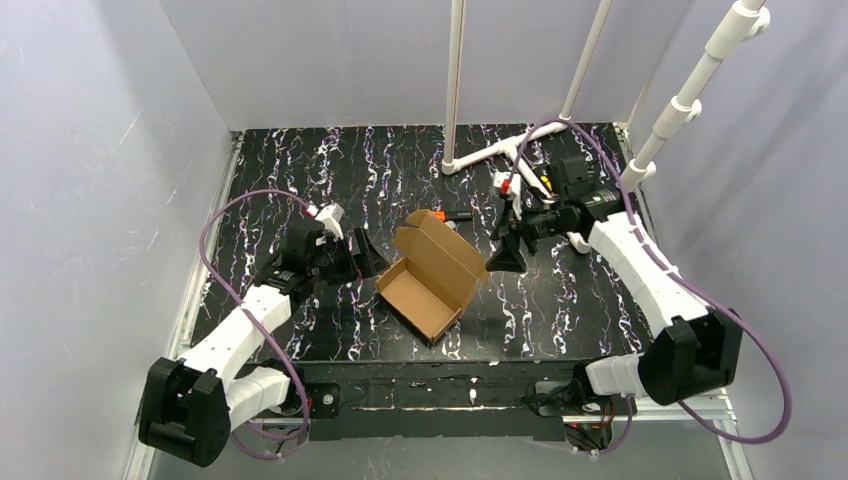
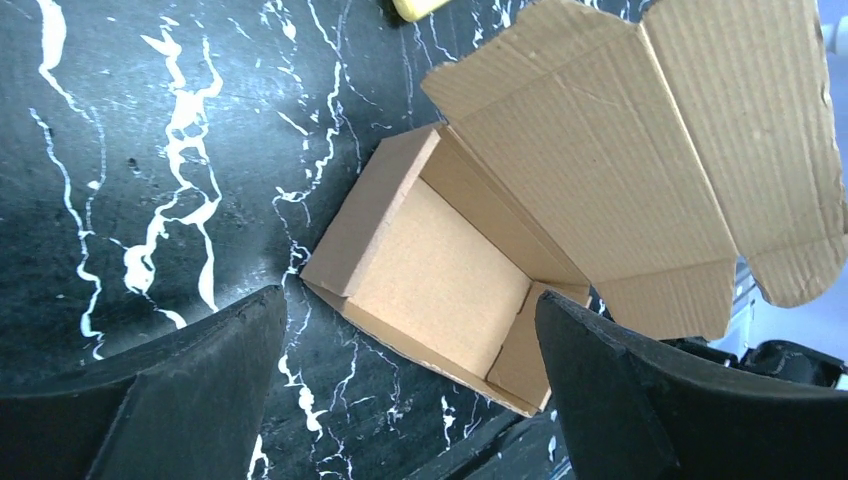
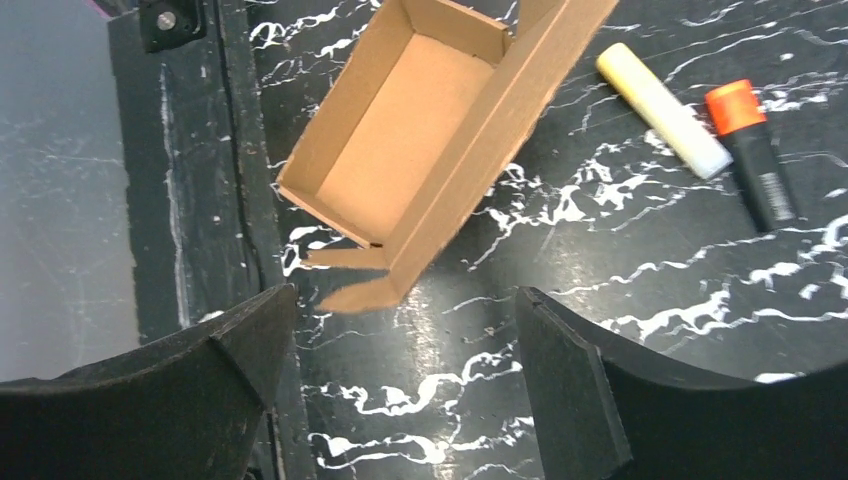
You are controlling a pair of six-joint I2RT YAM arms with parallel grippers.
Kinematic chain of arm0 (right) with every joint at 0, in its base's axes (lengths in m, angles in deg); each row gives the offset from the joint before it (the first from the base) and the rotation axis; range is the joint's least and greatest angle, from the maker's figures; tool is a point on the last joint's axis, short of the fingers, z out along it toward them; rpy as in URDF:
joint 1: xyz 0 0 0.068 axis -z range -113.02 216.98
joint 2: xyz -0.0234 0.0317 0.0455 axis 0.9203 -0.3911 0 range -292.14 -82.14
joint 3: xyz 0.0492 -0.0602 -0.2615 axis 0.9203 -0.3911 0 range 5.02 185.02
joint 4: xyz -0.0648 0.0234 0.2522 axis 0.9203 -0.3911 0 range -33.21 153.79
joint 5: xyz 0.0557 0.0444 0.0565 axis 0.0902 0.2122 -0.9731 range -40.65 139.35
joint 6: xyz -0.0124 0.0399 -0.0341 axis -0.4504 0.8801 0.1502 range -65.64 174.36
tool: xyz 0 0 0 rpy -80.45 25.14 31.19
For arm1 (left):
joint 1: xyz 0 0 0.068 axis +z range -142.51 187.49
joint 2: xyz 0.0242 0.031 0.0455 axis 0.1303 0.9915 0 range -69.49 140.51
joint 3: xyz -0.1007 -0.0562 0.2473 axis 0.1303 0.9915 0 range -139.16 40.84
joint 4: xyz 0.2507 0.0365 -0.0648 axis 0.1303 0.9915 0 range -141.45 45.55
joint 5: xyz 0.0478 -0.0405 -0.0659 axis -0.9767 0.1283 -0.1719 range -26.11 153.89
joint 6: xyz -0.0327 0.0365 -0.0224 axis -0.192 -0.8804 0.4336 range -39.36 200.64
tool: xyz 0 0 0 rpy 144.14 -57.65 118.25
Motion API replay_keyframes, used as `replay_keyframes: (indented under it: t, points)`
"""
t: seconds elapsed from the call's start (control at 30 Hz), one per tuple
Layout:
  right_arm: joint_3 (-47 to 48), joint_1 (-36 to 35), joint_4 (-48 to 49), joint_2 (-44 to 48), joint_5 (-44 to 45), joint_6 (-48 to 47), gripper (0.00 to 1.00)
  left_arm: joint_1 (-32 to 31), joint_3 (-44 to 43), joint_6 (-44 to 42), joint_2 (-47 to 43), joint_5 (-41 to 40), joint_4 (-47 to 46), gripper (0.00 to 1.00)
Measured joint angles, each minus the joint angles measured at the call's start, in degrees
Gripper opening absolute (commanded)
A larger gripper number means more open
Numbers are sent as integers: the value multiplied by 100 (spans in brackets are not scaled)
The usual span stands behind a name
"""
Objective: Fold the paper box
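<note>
Overhead, the paper box (image 1: 425, 285) hides most of the orange marker (image 1: 436, 213).

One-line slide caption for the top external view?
Left claw and right claw open, flanking the paper box on the black table: tray formed, lid flap up.

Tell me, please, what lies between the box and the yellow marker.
Only bare table separates box from marker, seen in the right wrist view.

brown paper box (image 1: 428, 290) on table, walls up, lid open
</note>
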Motion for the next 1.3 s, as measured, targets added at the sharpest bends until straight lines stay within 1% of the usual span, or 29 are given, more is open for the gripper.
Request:
replay_keyframes:
  t: [0.07,0.13,0.23,0.33,0.4,0.43,0.5,0.53,0.6,0.67,0.77,0.8,0.93,1.03,1.13,1.23,1.3]
  points:
    - [85,-177,138,-238,26,293,87,4,24,2,17,96,-50,91]
    - [372,-468,197,-616,203,562,85,4,55,2,11,157,-66,91]
    - [734,-883,337,-1078,522,793,77,4,98,0,-66,157,-48,91]
    - [911,-1130,393,-1303,837,962,69,4,188,24,-269,101,22,90]
    - [992,-1294,404,-1497,1034,1032,60,11,295,74,-483,11,66,90]
    - [1027,-1329,404,-1561,1115,1058,54,11,334,96,-560,-31,85,90]
    - [1134,-1419,398,-1685,1252,1086,40,20,404,151,-721,-122,129,90]
    - [1215,-1458,389,-1759,1318,1106,31,20,415,173,-780,-168,160,90]
    - [1438,-1543,365,-1943,1419,1158,18,20,415,201,-874,-254,223,90]
    - [1727,-1624,321,-2151,1495,1145,10,20,415,214,-951,-343,289,90]
    - [2557,-1766,164,-2702,1591,1110,4,20,413,210,-1056,-479,448,90]
    - [2861,-1818,144,-2914,1613,1071,3,20,409,203,-1106,-522,527,90]
    - [4159,-2081,-50,-3816,1650,787,5,20,306,142,-1355,-752,909,90]
    - [5136,-2306,-195,-4542,1714,575,17,20,197,81,-1600,-940,1167,90]
    - [6000,-2490,-284,-5206,1794,404,38,20,138,35,-1823,-1108,1392,90]
    - [6179,-2586,-330,-5403,1851,367,61,20,111,-2,-1987,-1261,1591,90]
    - [6205,-2597,-422,-5407,1908,348,73,20,111,-9,-2055,-1353,1676,90]
